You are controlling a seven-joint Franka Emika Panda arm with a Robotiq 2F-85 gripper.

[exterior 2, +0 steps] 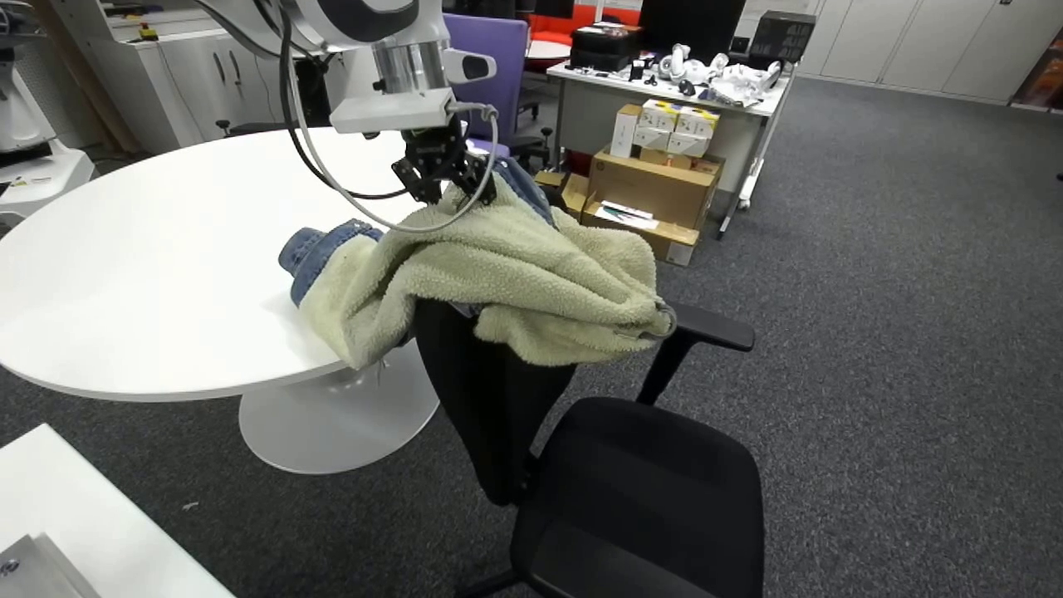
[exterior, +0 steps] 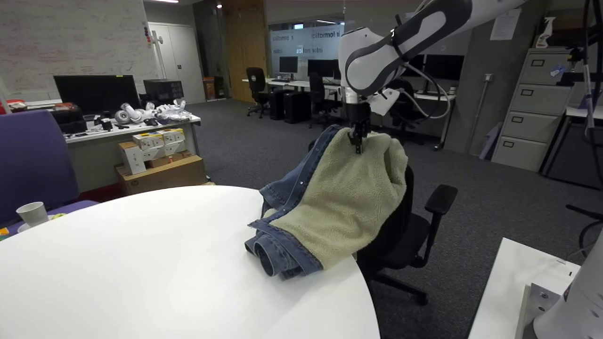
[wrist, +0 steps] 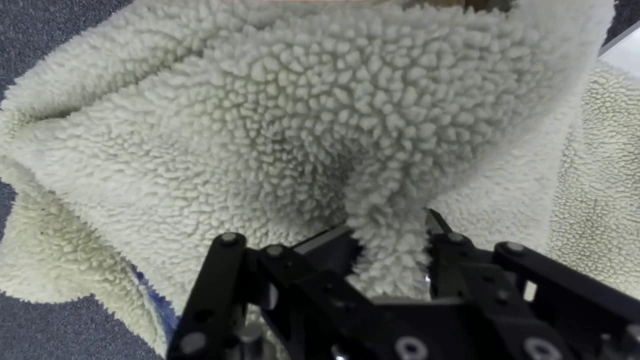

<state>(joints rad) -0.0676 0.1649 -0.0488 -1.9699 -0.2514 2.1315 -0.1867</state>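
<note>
Cream fleece lines a blue denim jacket [exterior: 348,202] draped lining side out over the back of a black office chair [exterior: 410,242] at the right edge of a round white table [exterior: 155,263], as seen in an exterior view. A gripper [exterior: 358,147] points straight down from a white robot arm [exterior: 370,61] and meets the fleece near the jacket's top, while the garment's lower denim end rests on the tabletop just inside that edge. A purple chair [exterior: 33,160] stands beyond the table's left edge, with a white cup [exterior: 33,214] near that edge. In the background, yellow-and-white boxes [exterior: 150,141] and a brown carton [exterior: 169,176] are stacked below the front corner of a cluttered desk [exterior: 92,157].

Also in an exterior view, the jacket lies heaped along the chair's back, its fleece running in long folds toward an armrest [exterior 2: 710,325]. A turned-back denim end sits on the table near the edge closest to the chair, and the gripper reaches into the fleece at the top of the heap. The sharp corner of a separate white desk [exterior 2: 100,531] juts in at lower left.

From the wrist, fleece takes up most of the frame. The black fingers [wrist: 327,252] stand partway apart with a raised fold bunched between them, the jaws clamped on the jacket. Grey carpet [wrist: 50,330] shows at left, a strip of blue denim at lower left, and a sliver of the table at upper right.
</note>
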